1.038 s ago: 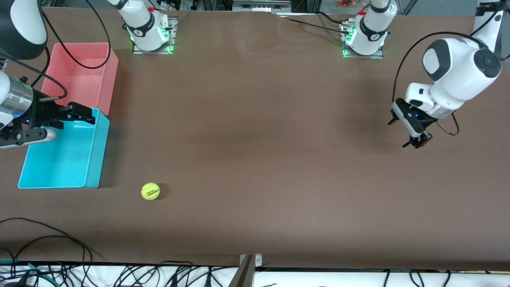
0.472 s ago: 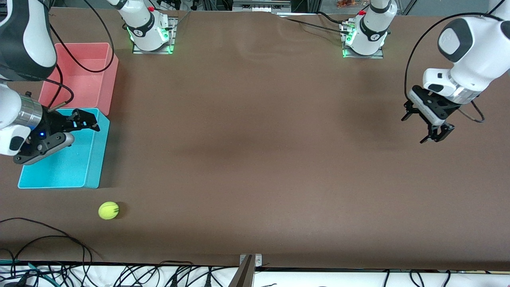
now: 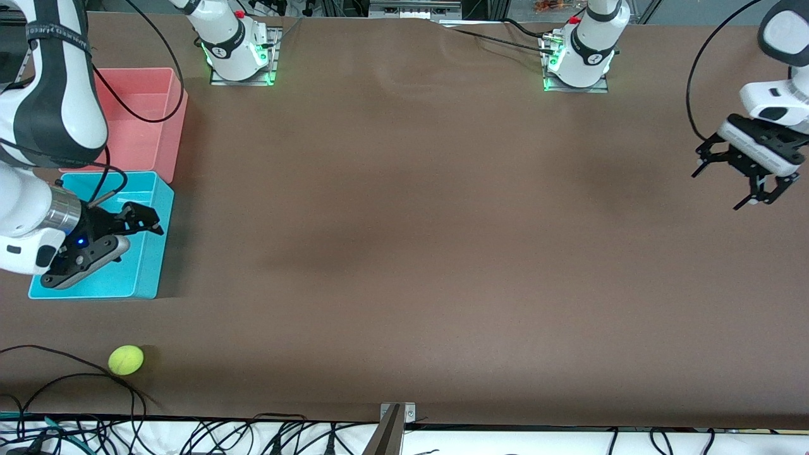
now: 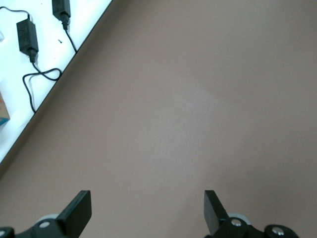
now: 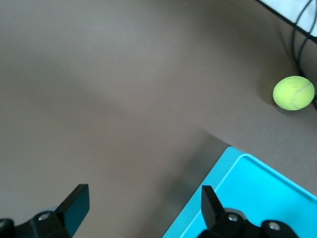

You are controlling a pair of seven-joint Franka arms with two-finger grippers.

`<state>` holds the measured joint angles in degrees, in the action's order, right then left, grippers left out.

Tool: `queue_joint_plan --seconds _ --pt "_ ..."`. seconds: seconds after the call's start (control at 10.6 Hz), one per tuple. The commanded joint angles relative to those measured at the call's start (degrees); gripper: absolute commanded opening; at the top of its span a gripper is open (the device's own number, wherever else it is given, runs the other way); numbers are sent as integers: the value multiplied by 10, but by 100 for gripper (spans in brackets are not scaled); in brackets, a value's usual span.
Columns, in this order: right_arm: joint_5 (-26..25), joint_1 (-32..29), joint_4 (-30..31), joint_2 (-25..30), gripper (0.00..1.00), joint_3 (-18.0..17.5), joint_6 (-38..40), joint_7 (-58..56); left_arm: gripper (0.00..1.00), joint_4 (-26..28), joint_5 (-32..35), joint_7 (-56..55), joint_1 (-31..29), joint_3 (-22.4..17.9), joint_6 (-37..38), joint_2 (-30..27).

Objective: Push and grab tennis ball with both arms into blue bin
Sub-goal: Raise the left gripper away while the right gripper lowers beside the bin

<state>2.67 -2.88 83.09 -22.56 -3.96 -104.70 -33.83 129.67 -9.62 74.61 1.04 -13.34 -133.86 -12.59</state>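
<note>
The yellow-green tennis ball (image 3: 126,360) lies on the brown table near the front edge, nearer to the front camera than the blue bin (image 3: 146,272), and outside it. The right wrist view shows the tennis ball (image 5: 293,92) past a corner of the blue bin (image 5: 257,198). My right gripper (image 3: 148,221) hangs open over the bin's edge with nothing between its fingers; in its own view the right gripper (image 5: 142,198) is empty. My left gripper (image 3: 720,188) is open and empty over bare table at the left arm's end, seen in the wrist view as the left gripper (image 4: 146,203).
A pink bin (image 3: 145,126) stands right beside the blue one, farther from the front camera. Black cables (image 3: 63,379) loop onto the table close to the ball. The table's edge (image 4: 54,84) with power adapters shows in the left wrist view.
The ball has rolled toward the right arm's end and the front edge, past the blue bin. My right gripper shifted over the bin toward the front camera. My left gripper drew back toward its end.
</note>
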Motion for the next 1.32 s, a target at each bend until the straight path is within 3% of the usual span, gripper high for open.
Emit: queue_joint_plan --seconds 0.0,0.94,1.23 --pt "20 -32 -24 -30 100 -1 -26 -3 100 -41 -8 -2 0 -7 65 -16" --pt "23 -53 -55 -84 100 -1 -65 -3 100 -118 36 -116 8 -1 158 -21" --pt "-8 -51 -56 -85 100 -1 -45 36 100 -134 37 -150 9 2 178 -21"
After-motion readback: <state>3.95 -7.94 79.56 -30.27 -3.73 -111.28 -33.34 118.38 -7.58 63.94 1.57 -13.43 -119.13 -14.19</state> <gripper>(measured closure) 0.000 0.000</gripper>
